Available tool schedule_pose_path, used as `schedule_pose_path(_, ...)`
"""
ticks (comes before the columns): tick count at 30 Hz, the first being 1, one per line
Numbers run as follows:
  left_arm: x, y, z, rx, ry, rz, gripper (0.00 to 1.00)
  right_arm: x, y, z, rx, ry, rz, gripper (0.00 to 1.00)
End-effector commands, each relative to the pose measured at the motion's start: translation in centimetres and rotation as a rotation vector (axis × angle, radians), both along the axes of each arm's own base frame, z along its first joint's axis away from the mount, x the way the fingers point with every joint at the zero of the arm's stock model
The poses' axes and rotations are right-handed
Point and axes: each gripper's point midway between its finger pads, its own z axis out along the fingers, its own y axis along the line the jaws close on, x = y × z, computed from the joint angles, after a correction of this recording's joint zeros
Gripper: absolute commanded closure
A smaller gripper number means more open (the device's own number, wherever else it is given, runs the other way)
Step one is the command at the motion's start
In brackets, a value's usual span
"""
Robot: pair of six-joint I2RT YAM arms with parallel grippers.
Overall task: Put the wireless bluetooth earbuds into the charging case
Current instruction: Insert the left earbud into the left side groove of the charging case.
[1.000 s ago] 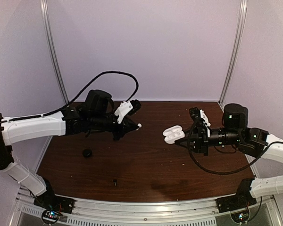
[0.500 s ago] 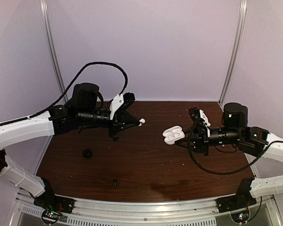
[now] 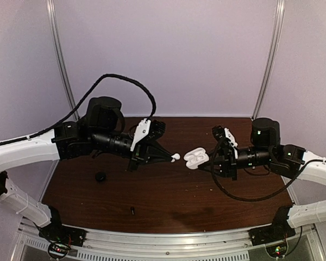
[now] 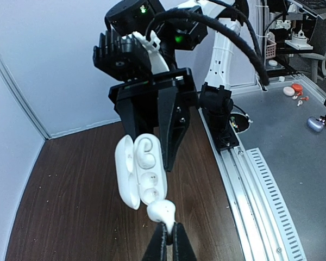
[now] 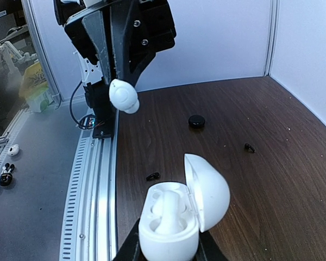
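The white charging case (image 3: 195,158) hangs above the table's middle with its lid open, and my right gripper (image 3: 206,162) is shut on its body. In the right wrist view the case (image 5: 171,225) sits between the right gripper (image 5: 169,248) fingers, one earbud (image 5: 166,209) lying in a hollow. My left gripper (image 3: 170,156) is shut on the stem of the other earbud (image 3: 176,157). In the left wrist view this earbud (image 4: 163,211) sticks out beyond the left gripper (image 4: 169,235) tips and almost touches the near end of the case (image 4: 142,173).
A black round puck (image 3: 100,176) lies on the dark wood table (image 3: 168,190) at the left. A small black bit (image 3: 132,210) lies near the front edge. The right wrist view shows the puck (image 5: 196,121) and two black bits (image 5: 152,176), (image 5: 250,147). White walls enclose the table.
My left arm has swung right and higher, bringing the held earbud up to the case. My right gripper has shifted the case slightly left.
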Motion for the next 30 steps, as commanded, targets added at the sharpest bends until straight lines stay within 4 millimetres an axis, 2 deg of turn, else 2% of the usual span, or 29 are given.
schedule_pose_path(1, -0.4, -1.1, 0.6, 0.013, -0.016, -0.029, 1.0, 0.0, 0.3, 2.0, 0.041, -0.049, 0.026, 1.0)
schedule_pose_path(11, 0.1, -3.9, -0.2, 0.061, 0.023, -0.01, 1.0, -0.3, 0.7, 2.0, 0.05, -0.045, 0.057, 1.0)
schedule_pose_path(18, 0.5, -4.5, -1.2, 0.098, 0.025, 0.007, 1.0, -0.3, 0.8, 2.1, 0.057, -0.042, 0.063, 1.0)
schedule_pose_path(25, 1.1, -5.0, -3.7, 0.17, 0.046, 0.024, 1.0, -0.5, 0.9, 2.4, 0.076, -0.04, 0.07, 1.0)
schedule_pose_path(30, 1.2, -5.2, -4.2, 0.185, 0.067, 0.027, 1.0, -0.3, 0.8, 2.6, 0.081, -0.056, 0.055, 1.0)
